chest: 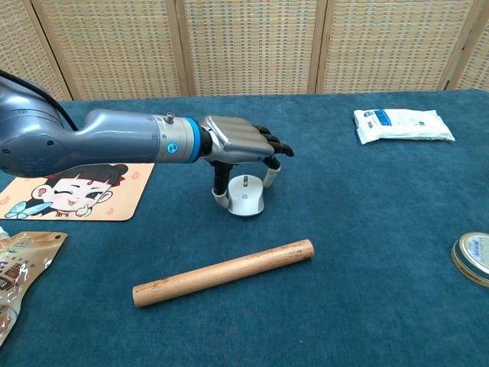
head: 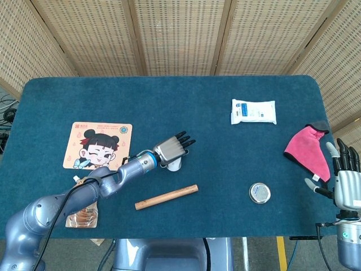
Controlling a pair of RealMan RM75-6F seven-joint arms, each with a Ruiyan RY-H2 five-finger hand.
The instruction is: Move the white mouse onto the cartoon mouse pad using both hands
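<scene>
The left hand (head: 171, 149) covers the white mouse (head: 174, 164), right of the cartoon mouse pad (head: 97, 146).

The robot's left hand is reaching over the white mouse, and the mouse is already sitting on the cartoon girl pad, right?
Not quite. The left hand is over the white mouse, but the mouse is not on the cartoon mouse pad. It sits on the bare blue table, to the right of the pad and apart from it. The head view shows the gap between them clearly.
</scene>
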